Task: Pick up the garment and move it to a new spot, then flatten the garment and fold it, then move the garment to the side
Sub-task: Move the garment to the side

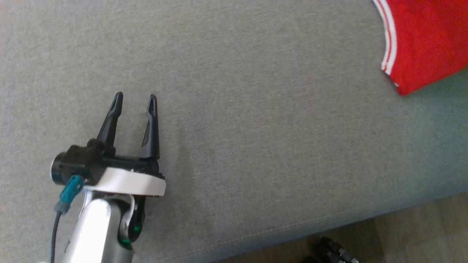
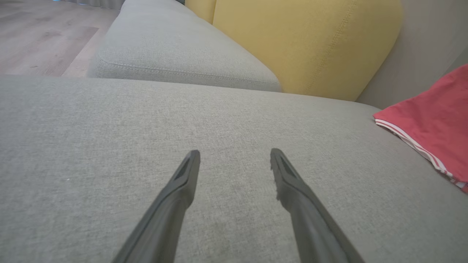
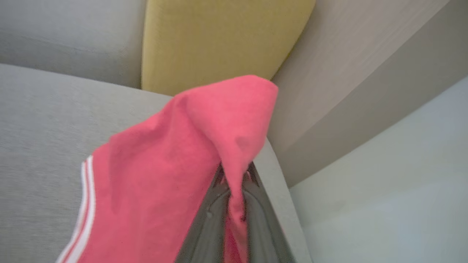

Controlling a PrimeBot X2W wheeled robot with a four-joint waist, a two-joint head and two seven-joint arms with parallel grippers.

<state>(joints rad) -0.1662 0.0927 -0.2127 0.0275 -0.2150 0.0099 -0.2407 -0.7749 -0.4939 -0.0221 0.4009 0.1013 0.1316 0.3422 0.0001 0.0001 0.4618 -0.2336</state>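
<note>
**Clamping red cloth over a grey sofa**

Looking down on a grey woven sofa seat (image 1: pixel 256 109) spreading across most of the head view, with a stitched front edge running along the bottom and a strip of wood floor (image 1: pixel 420 226) showing at the lower right. Taking in, through the left wrist view, a second grey seat cushion (image 2: pixel 175 47) at the upper middle and a yellow back cushion (image 2: pixel 303 44) along the top.

Pointing up the frame at the lower left of the head view, fingers standing apart with nothing between them: the left gripper (image 1: pixel 135 95), with a teal connector (image 1: pixel 69 193) at its wrist.

Lying at the upper right corner of the head view, partly cut off by the frame: the red garment (image 1: pixel 427 40), with white stripes (image 1: pixel 387 36) edging its hem.

Pinching a raised fold of that garment at the lower middle of the right wrist view: the right gripper (image 3: pixel 236 171), fingers pressing together on the cloth, above the seat's corner.
</note>
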